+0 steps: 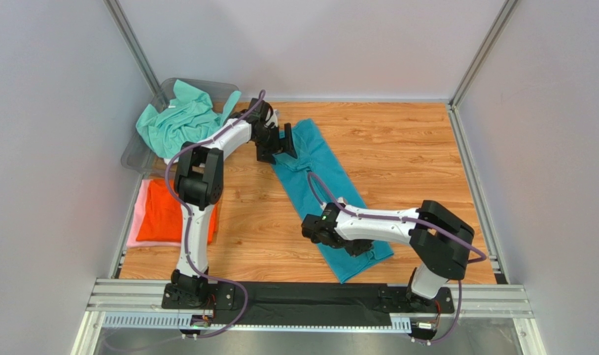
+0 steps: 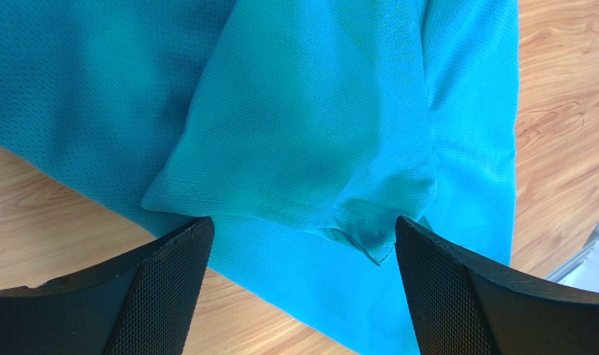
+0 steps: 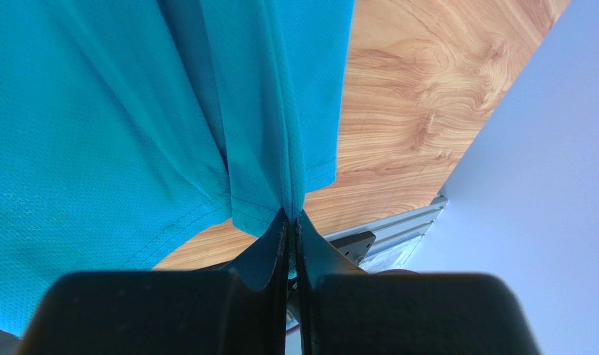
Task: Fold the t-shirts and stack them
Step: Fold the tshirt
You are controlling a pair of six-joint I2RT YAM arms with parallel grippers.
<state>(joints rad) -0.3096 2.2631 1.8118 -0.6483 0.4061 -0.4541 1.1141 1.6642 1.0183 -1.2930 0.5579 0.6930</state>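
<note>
The teal-blue t-shirt [image 1: 321,174] lies as a long narrow strip running diagonally across the wooden table. At its far end my left gripper [image 1: 276,146] hangs open. In the left wrist view, the left gripper [image 2: 302,222] straddles a folded sleeve corner [image 2: 295,133] without touching it. At the near end my right gripper [image 1: 360,250] is shut on the shirt. The right wrist view shows the right gripper [image 3: 292,216] pinching the shirt's hem edge [image 3: 309,174], with the cloth [image 3: 95,111] stretching away from it.
A mint-green t-shirt [image 1: 180,118] is heaped in the clear grey bin [image 1: 198,83] at the back left. An orange t-shirt [image 1: 165,211] lies folded on a pale pink one [image 1: 138,222] at the left edge. Grey walls enclose the table and a metal rail [image 1: 317,296] runs along the near edge.
</note>
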